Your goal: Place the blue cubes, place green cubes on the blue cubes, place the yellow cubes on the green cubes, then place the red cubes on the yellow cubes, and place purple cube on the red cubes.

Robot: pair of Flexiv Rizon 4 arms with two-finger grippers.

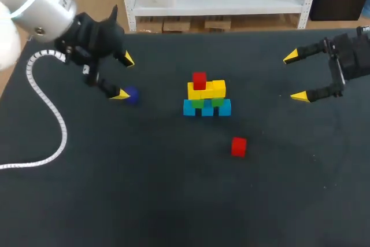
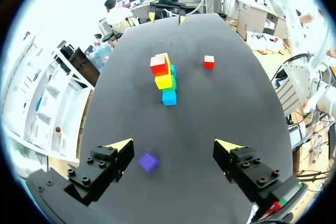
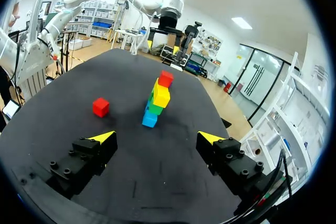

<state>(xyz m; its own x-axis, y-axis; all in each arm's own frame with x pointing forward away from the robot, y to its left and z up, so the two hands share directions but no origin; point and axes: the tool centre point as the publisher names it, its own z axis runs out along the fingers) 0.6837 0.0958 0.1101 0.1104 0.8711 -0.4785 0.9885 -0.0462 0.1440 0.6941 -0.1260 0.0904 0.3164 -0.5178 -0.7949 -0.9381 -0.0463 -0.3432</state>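
A pyramid (image 1: pixel 207 98) stands mid-table: blue cubes (image 1: pixel 207 109) at the base, green cubes (image 1: pixel 208 102) on them, yellow cubes (image 1: pixel 206 89) above, and one red cube (image 1: pixel 199 80) on top. A second red cube (image 1: pixel 239 146) lies loose in front of it. The purple cube (image 1: pixel 132 95) lies on the table to the left. My left gripper (image 1: pixel 124 77) is open over it; in the left wrist view the purple cube (image 2: pixel 148 161) sits between the fingers, nearer one finger (image 2: pixel 119 150), touching neither. My right gripper (image 1: pixel 295 77) is open and empty at the right, facing the pyramid (image 3: pixel 156 98).
The black table (image 1: pixel 173 201) has free room in front and to both sides of the pyramid. A white cable (image 1: pixel 49 108) loops over its left part. From the right wrist, the loose red cube (image 3: pixel 101 106) lies ahead of one finger.
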